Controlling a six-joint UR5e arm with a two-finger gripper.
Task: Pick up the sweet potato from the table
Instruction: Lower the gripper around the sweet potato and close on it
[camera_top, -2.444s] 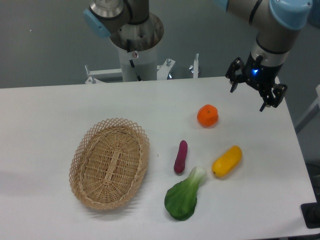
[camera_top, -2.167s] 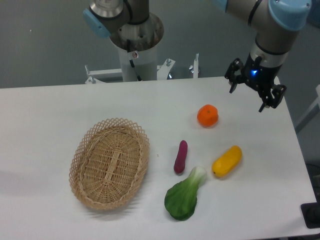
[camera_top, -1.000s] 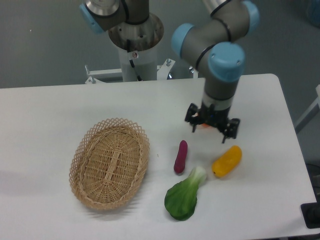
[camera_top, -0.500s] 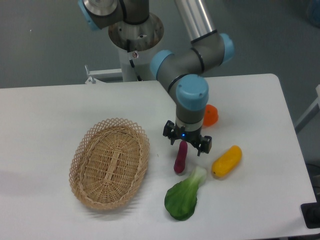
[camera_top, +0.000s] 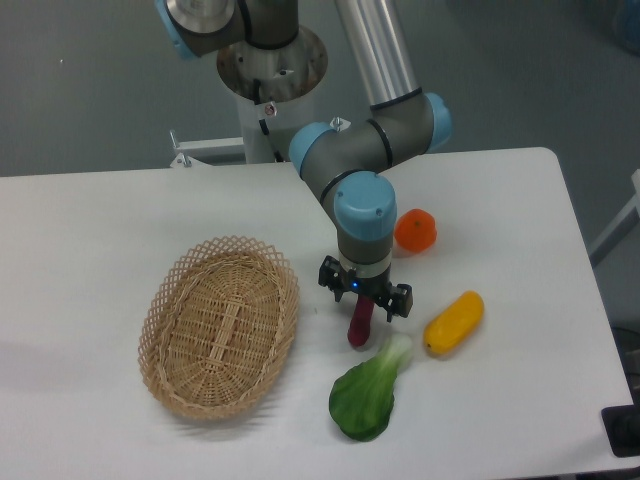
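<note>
The sweet potato (camera_top: 359, 326) is a slim purple-magenta vegetable lying on the white table (camera_top: 100, 230), right of the basket. Only its lower part shows; its upper end is hidden under my gripper. My gripper (camera_top: 364, 298) hangs straight down over that upper end, its jaws open, one finger on each side of the sweet potato. I cannot tell whether the fingers touch it.
A wicker basket (camera_top: 219, 326) lies left of the gripper. A round orange fruit (camera_top: 416, 230) sits up right, a yellow oblong vegetable (camera_top: 454, 322) lies right, and a green leafy vegetable (camera_top: 370, 391) lies just below the sweet potato. The robot base (camera_top: 270, 90) stands behind the table.
The arm swung from the table's far right corner leftward, past the orange fruit, and came down over the sweet potato's upper end. The objects have not moved.
</note>
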